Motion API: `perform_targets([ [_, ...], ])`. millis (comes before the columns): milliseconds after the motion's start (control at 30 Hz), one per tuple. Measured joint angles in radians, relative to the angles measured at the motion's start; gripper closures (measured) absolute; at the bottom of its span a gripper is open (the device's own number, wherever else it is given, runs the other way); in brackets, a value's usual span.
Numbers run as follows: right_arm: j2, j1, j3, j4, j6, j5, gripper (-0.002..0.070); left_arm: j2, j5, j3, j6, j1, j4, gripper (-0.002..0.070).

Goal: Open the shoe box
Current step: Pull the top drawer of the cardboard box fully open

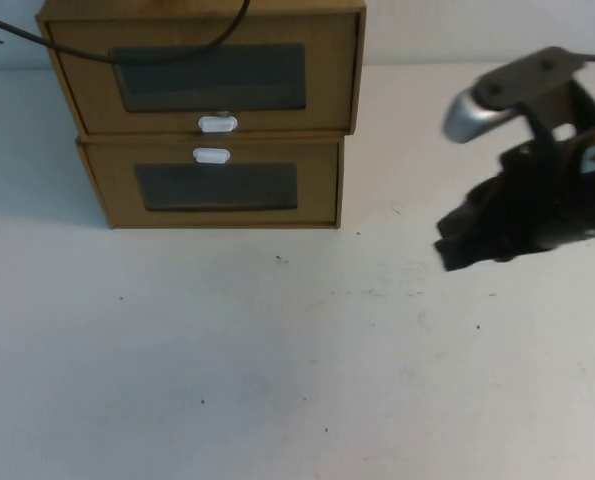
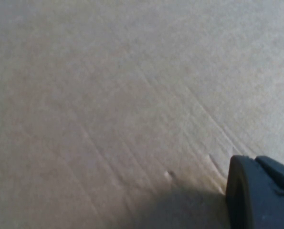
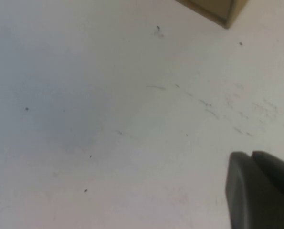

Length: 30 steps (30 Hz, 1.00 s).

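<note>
Left pincer, right pincer, two stacked boxes

Matt cardbd shoe boxes, glossy white plastic handles, scuffed matt tbl

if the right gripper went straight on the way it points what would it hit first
Probably the bare table, short of the lower shoe box; depth is unclear. The right gripper, shut, tilts down right of it. The left gripper shows only in its wrist view, over a tan surface.
</note>
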Motion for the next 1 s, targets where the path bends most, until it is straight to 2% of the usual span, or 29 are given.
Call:
perform_targets([
  [167, 0.160, 0.172, -0.140, -0.333, 0.138, -0.054, 0.0690, 0.000, 0.000, 0.000, 0.000, 0.000, 0.000, 0.0680],
  [367, 0.280, 0.333, -0.175, -0.760, 0.260, -0.195, 0.0689, 0.000, 0.000, 0.000, 0.000, 0.000, 0.000, 0.0680],
  [433, 0.321, 0.378, -0.177, -0.957, 0.338, -0.240, 0.0690, 0.000, 0.000, 0.000, 0.000, 0.000, 0.000, 0.0680],
  [633, 0.429, 0.433, -0.177, -1.587, 0.707, -0.304, 0.0689, 0.000, 0.000, 0.000, -0.002, 0.000, 0.000, 0.0680],
  [733, 0.458, 0.436, -0.177, -1.799, 0.850, -0.332, 0.0676, 0.000, 0.000, 0.000, -0.002, 0.000, 0.000, 0.0680],
  [867, 0.485, 0.437, -0.214, -1.889, 0.902, -0.377, 0.0603, 0.000, 0.000, 0.000, -0.008, 0.000, -0.002, 0.0680],
  [1000, 0.533, 0.439, -0.293, -1.908, 0.914, -0.357, 0.0435, 0.000, 0.000, 0.000, -0.010, 0.000, -0.002, 0.0680],
])
